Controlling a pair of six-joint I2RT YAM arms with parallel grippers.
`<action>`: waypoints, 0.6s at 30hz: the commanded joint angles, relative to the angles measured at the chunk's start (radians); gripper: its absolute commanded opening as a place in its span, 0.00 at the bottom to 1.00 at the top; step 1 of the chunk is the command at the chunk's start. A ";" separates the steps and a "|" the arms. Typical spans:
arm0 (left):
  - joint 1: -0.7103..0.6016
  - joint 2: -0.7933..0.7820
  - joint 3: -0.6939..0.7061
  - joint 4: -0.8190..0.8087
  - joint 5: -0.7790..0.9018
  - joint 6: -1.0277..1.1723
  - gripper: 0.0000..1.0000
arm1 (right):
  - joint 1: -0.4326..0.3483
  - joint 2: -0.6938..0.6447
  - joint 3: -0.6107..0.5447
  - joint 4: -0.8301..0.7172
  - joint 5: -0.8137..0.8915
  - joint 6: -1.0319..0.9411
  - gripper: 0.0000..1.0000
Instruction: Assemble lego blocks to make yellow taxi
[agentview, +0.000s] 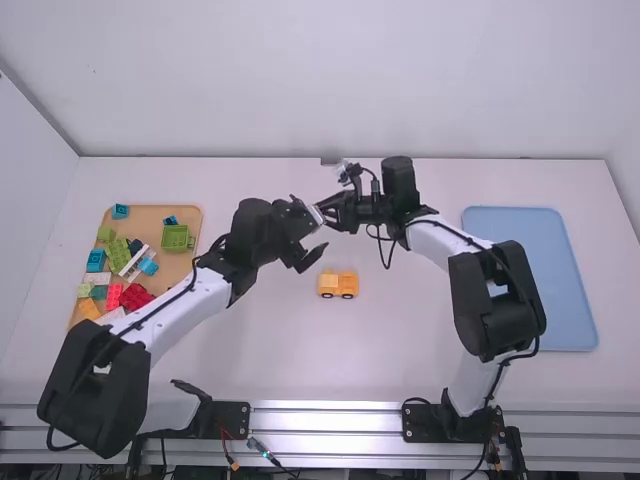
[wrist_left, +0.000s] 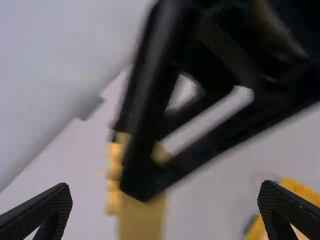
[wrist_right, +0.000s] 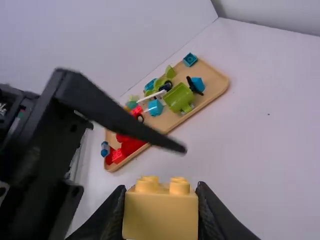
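High view: over the counter (agentview: 290, 365) the left gripper (wrist_left: 165, 200), jaws spread, is near the right gripper (wrist_right: 161, 200), the wheeled taxi base (agentview: 338, 285) stands below, and the right jaws pinch a yellow block (wrist_right: 160, 217) (likely a handover), next needing the left jaws to back away.

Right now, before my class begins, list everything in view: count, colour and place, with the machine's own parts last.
Table: one, white, under the trays
Walls: white, around the table
Metal rail: silver, along the near edge
Tan tray: one, table's left
Loose pieces: many; green, blue, red, white, orange; tan tray
Blue tray: one, table's right
Toy car: one, orange-yellow, mid-table
Yellow block: one, in the right tool
Arms: two, white and black
Tools: two, black; left open
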 joint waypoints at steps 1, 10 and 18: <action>0.050 -0.011 0.058 -0.051 0.275 0.026 0.99 | -0.034 0.010 0.008 -0.019 -0.004 -0.083 0.20; 0.257 0.000 0.146 -0.178 0.648 0.023 0.99 | -0.088 0.010 0.008 -0.134 -0.140 -0.327 0.17; 0.321 0.098 0.163 -0.165 0.834 -0.003 0.99 | -0.085 0.009 0.008 -0.176 -0.245 -0.492 0.12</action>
